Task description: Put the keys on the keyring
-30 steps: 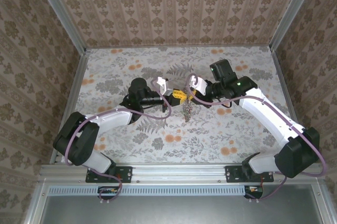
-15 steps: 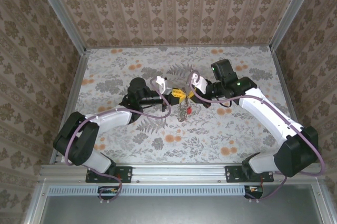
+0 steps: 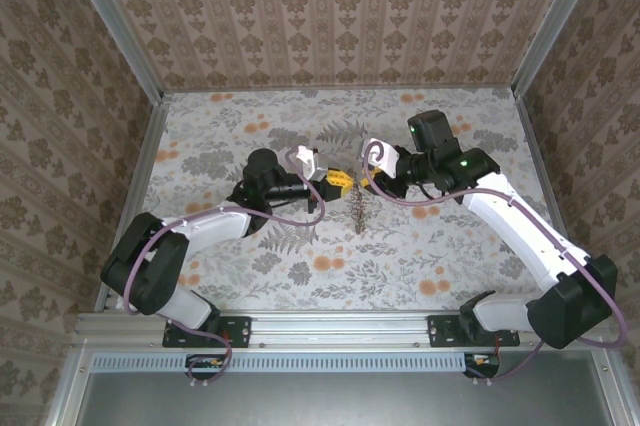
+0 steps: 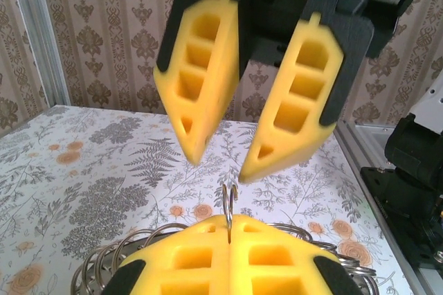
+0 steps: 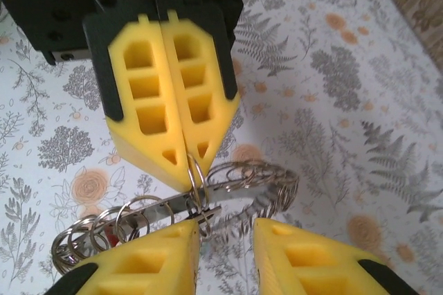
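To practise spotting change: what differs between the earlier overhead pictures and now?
The right end effector opened its jaws and drew back slightly; the bunch of small metal keys swung to hang straight. The left end effector stayed shut on a thin wire loop by the large beaded grey keyring.

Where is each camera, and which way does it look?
Top external: above, behind the arms, looking down at the table; both arms show.
Left wrist: on the left arm, facing the open right gripper; own shut fingers below.
Right wrist: on the right arm, facing the left gripper; own open fingers below.
Both wrist views share the keyring.
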### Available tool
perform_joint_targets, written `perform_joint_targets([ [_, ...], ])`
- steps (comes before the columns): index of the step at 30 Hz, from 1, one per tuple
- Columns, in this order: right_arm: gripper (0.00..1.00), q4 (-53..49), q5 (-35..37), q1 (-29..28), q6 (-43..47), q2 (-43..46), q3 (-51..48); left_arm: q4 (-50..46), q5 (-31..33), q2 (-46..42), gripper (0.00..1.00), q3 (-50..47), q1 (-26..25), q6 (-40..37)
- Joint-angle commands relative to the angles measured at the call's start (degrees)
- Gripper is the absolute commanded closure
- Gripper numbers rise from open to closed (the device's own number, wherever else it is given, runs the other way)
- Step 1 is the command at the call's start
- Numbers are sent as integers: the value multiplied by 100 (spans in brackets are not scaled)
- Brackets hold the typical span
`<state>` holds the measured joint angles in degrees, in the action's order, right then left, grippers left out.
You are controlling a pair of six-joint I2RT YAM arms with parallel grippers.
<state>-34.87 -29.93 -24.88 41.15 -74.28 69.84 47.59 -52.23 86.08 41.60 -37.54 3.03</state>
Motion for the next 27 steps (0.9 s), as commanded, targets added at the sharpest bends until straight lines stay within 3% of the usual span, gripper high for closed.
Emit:
perform_joint_targets([
  [1, 72, -64, -396, 0, 321, 19, 213, 268, -25, -144, 100, 1, -17, -32],
  [16, 78, -259, -566, 1, 435, -469, 390, 331, -51, -166, 100, 0, -17, 23],
  [27, 100, -422, -472, -8, 294, -682, 547, 313, 13, -162, 100, 3, -7, 26],
])
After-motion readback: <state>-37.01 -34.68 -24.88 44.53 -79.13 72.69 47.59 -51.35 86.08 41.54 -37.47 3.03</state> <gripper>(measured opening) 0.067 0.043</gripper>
